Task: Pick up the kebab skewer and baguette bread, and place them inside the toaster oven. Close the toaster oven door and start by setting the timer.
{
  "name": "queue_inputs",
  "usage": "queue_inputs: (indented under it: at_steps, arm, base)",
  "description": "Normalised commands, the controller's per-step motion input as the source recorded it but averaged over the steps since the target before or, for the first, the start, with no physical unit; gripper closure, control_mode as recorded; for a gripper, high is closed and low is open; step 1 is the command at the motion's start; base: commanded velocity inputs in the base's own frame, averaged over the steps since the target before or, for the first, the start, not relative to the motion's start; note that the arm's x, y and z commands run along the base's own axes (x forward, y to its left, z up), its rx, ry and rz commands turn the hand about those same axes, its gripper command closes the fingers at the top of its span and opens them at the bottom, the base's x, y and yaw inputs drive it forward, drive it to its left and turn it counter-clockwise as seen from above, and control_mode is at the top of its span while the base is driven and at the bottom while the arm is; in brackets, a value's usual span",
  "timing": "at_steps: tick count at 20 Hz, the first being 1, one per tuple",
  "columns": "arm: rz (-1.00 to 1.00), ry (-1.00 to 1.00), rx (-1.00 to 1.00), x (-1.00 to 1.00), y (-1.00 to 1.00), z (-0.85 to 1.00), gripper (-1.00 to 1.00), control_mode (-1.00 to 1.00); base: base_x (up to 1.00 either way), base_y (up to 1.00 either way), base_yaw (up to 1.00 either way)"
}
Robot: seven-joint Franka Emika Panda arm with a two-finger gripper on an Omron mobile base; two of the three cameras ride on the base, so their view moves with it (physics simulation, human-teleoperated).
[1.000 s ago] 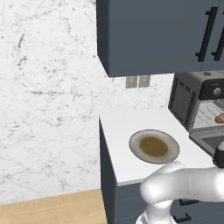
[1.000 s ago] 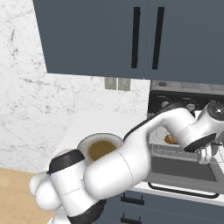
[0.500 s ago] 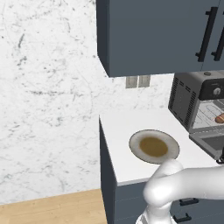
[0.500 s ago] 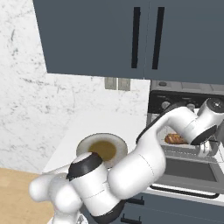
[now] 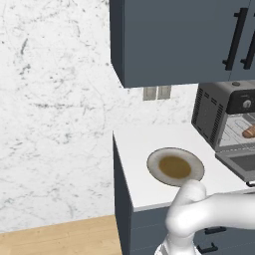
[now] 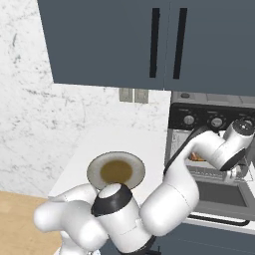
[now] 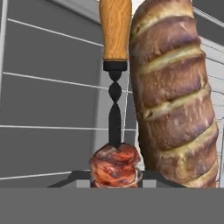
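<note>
The kebab skewer (image 7: 115, 109) fills the hand view: a wooden handle, a dark twisted shaft and a red meat chunk. My gripper (image 7: 116, 180) is shut on that chunk. The baguette bread (image 7: 175, 96) lies right beside the skewer on the wire rack (image 7: 48, 127). In the left base view the baguette bread (image 5: 249, 132) sits inside the toaster oven (image 5: 214, 117). The toaster oven door (image 5: 241, 162) hangs open and flat. A pale timer knob (image 5: 246, 104) sits on the oven's dark top panel. My hand (image 6: 238, 142) reaches into the toaster oven (image 6: 211, 119) over the open door (image 6: 219, 193).
A round plate (image 5: 175, 167) with a brown centre lies on the white counter (image 5: 144, 149) left of the oven. Dark upper cabinets (image 5: 174, 40) hang above it. A marble wall runs to the left, and the counter's front edge drops to dark drawers.
My arm has stretched further right toward the oven, and the hand has slid out of the left base view. The plate and the open door have stayed put.
</note>
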Motion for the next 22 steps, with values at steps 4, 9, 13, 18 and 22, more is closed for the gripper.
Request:
queue_inputs:
  at_steps: [4,9,13,18,22]
  arm:
    - [0.00,0.03,-0.02,0.29,-0.02,-0.44,1.00,-1.00]
    - [0.00,0.00,-0.05,0.03,0.00,-0.37,-1.00,-1.00]
    - [0.00,0.00,-0.02,0.00,0.00,-0.21,-1.00,-1.00]
    - [0.00,-0.11,0.00,-0.08,0.00,-0.10,-1.00,-1.00]
    - [0.00,-0.22,0.03,-0.22,-0.02,0.00,-1.00,-1.00]
  base:
    - [0.00,0.00,0.00]
    - [0.00,0.00,0.00]
    - [0.00,0.00,0.00]
    - [0.00,0.00,0.00]
    - [0.00,0.00,0.00]
